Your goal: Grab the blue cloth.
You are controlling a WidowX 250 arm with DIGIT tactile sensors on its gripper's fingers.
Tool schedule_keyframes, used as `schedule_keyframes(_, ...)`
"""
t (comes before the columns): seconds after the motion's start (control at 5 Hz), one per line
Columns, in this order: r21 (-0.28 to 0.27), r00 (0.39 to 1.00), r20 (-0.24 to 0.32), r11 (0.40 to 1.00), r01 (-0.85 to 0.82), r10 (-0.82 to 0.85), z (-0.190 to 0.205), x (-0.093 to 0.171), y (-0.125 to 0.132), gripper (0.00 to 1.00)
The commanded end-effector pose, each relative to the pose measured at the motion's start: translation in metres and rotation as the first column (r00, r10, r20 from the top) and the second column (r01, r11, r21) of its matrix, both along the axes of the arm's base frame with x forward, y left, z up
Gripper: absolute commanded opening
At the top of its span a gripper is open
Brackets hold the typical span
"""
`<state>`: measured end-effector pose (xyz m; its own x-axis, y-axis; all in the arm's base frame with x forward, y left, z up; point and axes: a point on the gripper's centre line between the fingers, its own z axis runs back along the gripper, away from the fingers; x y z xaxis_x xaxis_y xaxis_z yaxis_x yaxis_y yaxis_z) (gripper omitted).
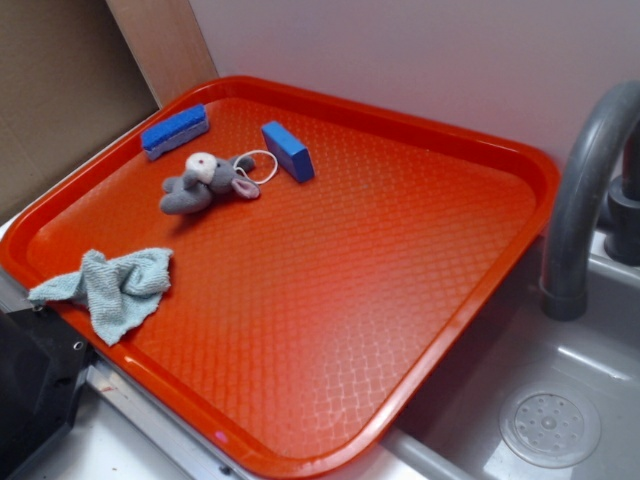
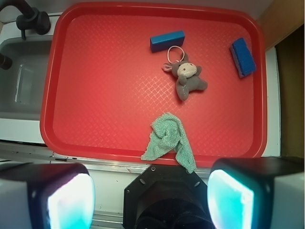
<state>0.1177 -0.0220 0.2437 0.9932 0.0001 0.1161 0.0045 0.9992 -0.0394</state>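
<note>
The blue cloth point(image 1: 112, 285) is a pale blue-grey wrinkled rag lying on the near left edge of the red tray point(image 1: 420, 130), one corner hanging over the rim. In the wrist view the cloth point(image 2: 169, 139) lies at the tray's point(image 2: 86, 143) near rim, just above the arm's black base. My gripper point(image 2: 150, 202) is high above, its fingers point(image 2: 71, 202) wide apart and empty. The gripper does not show in the exterior view.
A grey plush mouse point(image 1: 205, 182) point(image 2: 187, 76) lies at the tray's back. Two bright blue sponge blocks point(image 1: 175, 130) point(image 1: 288, 150) flank it. A grey sink point(image 1: 560, 420) with a tap point(image 1: 585, 190) is to the right. The black robot base point(image 1: 30, 390) sits near the cloth.
</note>
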Motion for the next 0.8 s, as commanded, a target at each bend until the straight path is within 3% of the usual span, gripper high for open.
schedule_keyframes(0.0, 0.0, 1.0, 0.0, 1.0, 0.0, 0.0, 0.0, 0.0, 0.0, 1.0)
schedule_keyframes(0.2, 0.029, 1.0, -0.014, 1.0, -0.004, 0.004, -0.041, 0.019, 0.019, 1.0)
schedule_keyframes(0.4, -0.003, 0.999, -0.001, 0.999, 0.038, -0.038, -0.091, 0.027, 0.03, 1.0)
schedule_keyframes(0.6, -0.042, 0.998, -0.064, 0.999, -0.029, 0.026, -0.142, 0.02, 0.039, 1.0)
